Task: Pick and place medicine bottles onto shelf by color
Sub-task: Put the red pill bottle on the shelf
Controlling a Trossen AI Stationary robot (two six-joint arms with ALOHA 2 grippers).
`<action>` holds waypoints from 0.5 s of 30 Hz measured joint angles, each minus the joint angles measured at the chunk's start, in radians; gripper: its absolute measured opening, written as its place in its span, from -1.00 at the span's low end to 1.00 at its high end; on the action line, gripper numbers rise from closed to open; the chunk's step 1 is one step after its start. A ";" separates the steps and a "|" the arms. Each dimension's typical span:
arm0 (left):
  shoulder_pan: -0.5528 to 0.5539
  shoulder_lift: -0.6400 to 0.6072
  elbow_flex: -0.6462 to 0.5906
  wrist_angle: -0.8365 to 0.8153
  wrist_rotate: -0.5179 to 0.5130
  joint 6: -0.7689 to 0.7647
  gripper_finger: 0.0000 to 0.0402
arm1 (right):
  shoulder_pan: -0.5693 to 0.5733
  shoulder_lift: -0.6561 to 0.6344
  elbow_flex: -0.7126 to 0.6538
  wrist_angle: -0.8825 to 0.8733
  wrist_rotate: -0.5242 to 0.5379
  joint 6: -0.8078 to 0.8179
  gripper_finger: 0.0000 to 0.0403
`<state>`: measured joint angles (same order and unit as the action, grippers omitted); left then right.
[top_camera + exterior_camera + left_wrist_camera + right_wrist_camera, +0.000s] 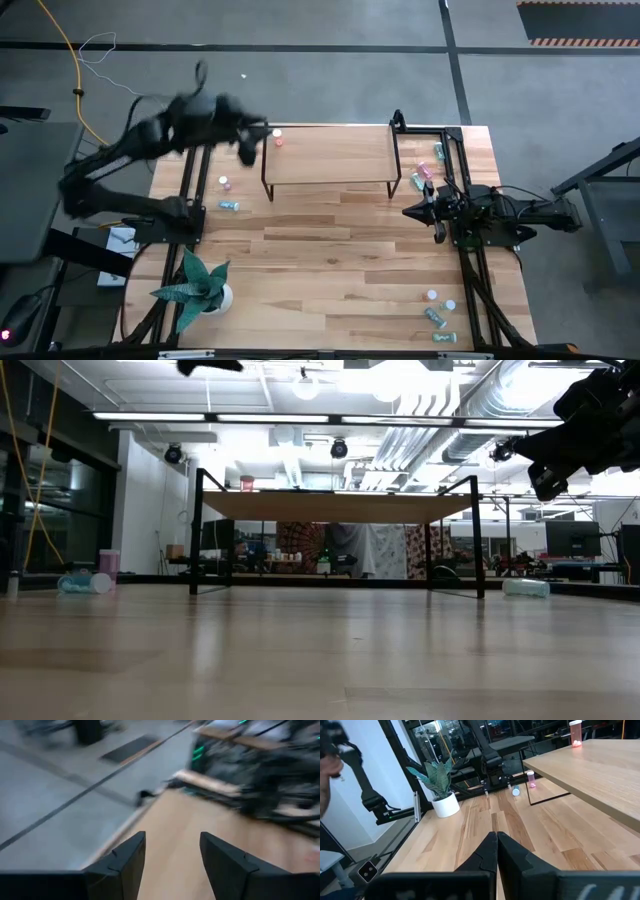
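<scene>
The shelf (330, 155) stands at the table's far middle, with one red-orange bottle (279, 140) upright near its left far corner, also visible in the low view (247, 483). My left gripper (172, 855) is open and empty, blurred, raised beside that corner (248, 148). A pink bottle (225, 183) stands and a teal bottle (230, 206) lies on the table left of the shelf. More bottles (425, 170) lie right of the shelf, and several (438, 318) are at the near right corner. My right gripper (496, 837) is shut and empty, hovering right of the shelf (410, 212).
A white pot with a green plant (205, 290) stands at the near left corner. Black frame rails (465, 250) run along the table's right and left sides. Bare wood (330, 270) lies between the shelf and the near edge.
</scene>
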<state>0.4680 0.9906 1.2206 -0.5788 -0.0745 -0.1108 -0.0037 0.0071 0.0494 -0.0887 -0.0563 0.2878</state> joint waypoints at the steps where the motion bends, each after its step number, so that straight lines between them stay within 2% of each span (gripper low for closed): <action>1: -0.036 -0.064 -0.091 0.071 0.017 -0.016 -0.13 | 0.000 0.000 0.000 0.000 0.000 0.000 -1.00; 4: -0.160 -0.237 -0.355 0.312 0.061 -0.065 -0.14 | 0.000 0.000 0.000 0.000 0.000 0.000 -1.00; 8: -0.310 -0.419 -0.659 0.657 0.063 -0.076 -0.14 | 0.000 0.000 0.000 0.000 0.000 0.000 -1.00; 12: -0.404 -0.512 -0.868 0.947 0.063 -0.052 -0.14 | 0.000 0.000 0.000 0.000 0.000 0.000 -1.00; 15: -0.439 -0.543 -0.948 1.042 0.060 -0.036 -0.14 | 0.000 0.000 0.000 0.000 0.000 0.000 -1.00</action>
<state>0.0285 0.4472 0.2726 0.4629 -0.0150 -0.1468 -0.0038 0.0071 0.0494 -0.0887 -0.0563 0.2878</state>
